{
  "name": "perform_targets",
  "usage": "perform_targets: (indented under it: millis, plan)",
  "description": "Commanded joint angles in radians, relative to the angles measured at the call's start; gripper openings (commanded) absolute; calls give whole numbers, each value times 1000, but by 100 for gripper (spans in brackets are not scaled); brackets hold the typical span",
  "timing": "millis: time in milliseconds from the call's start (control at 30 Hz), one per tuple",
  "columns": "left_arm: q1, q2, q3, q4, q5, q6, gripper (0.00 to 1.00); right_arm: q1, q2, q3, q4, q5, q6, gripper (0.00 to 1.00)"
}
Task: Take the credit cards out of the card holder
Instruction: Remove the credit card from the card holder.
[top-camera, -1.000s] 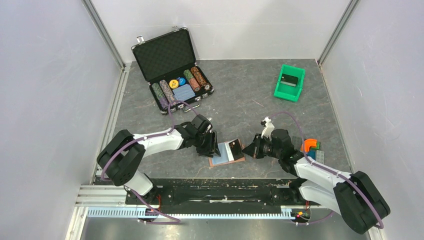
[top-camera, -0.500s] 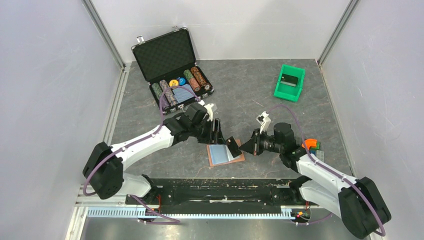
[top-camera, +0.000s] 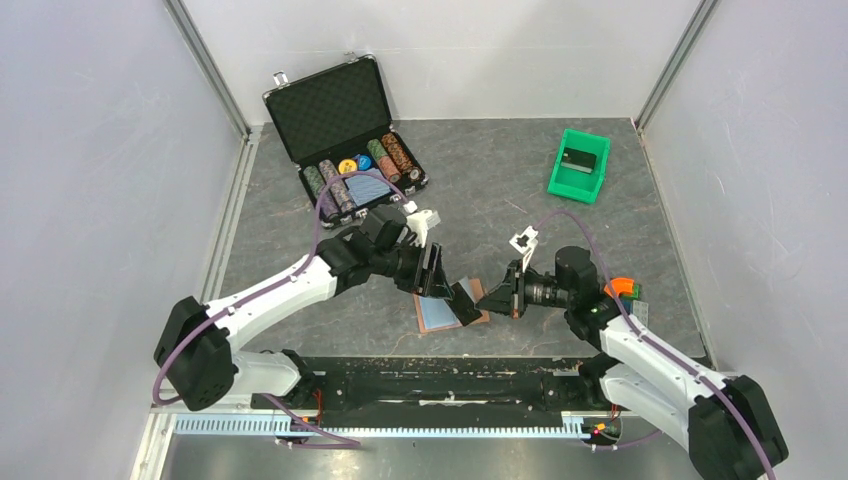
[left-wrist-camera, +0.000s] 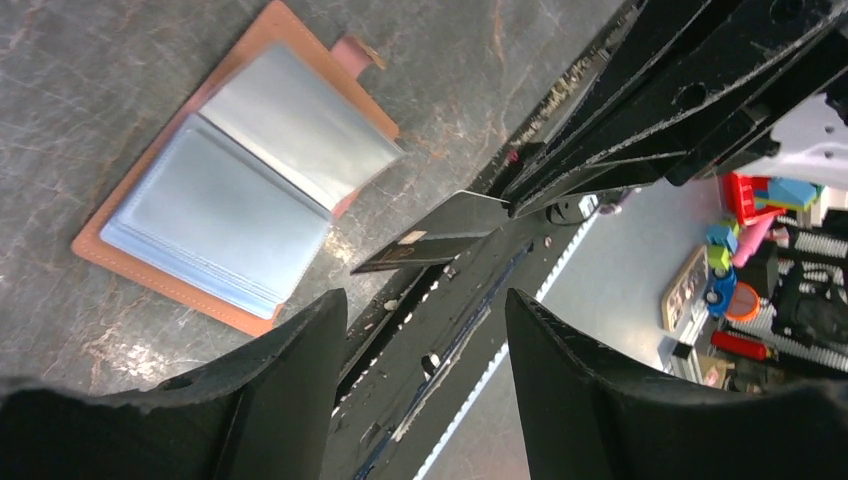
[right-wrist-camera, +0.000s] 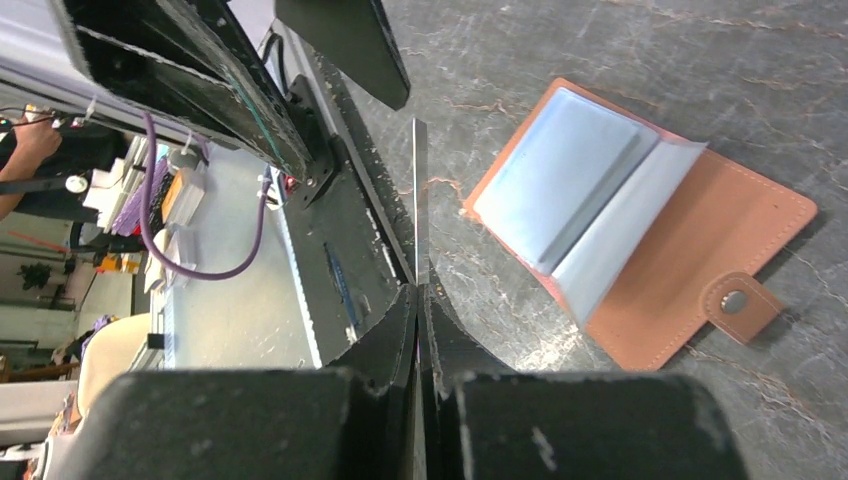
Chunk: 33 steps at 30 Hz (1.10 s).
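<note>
One credit card is pinched at its end by the right hand, which is shut tight on it. The card is held up in the air, near the open card holder lying flat on the table. The left hand is spread open, with nothing in it. The card looks thin, stiff, light and slippery, so it is best squeezed on both flat sides, near an edge.

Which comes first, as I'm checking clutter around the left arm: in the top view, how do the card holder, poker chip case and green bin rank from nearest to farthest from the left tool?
1. card holder: right beside the left tool, toward the table's near edge.
2. poker chip case: farther back, to the left.
3. green bin: far back on the right side.
</note>
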Motion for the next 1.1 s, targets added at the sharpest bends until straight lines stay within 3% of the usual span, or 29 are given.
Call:
perform_targets:
  millis: [0, 200, 267, 400, 500, 633, 700, 833, 933, 1067]
  plan:
    - [3, 15, 46, -10, 141, 101, 67, -3, -41, 6, 53, -91, 11, 0]
    - [2, 33, 49, 54, 284, 105, 66, -2, -45, -25, 142, -143, 71, 0]
    - [2, 42, 45, 76, 324, 98, 62, -2, -38, -24, 151, -139, 79, 0]
    - [2, 42, 27, 94, 336, 82, 22, -2, -10, -7, 149, -144, 81, 0]
    - [2, 46, 17, 116, 322, 26, 4, -3, -21, 18, 121, -93, 65, 0]
    - [2, 5, -39, 278, 324, -130, 2, -4, -98, 53, 95, 26, 82, 13]
    - [3, -30, -68, 331, 287, -184, 2, -4, -136, 94, 35, 93, 63, 28]
    - [6, -87, -72, 297, 123, -211, 2, -5, -197, 146, -39, 226, 73, 45]
    - [30, -141, -82, 262, -71, -332, 2, -5, -218, 178, -40, 271, 101, 54]
    - [46, -259, -157, 422, -203, -521, 2, -5, -230, 225, -5, 308, 166, 63]
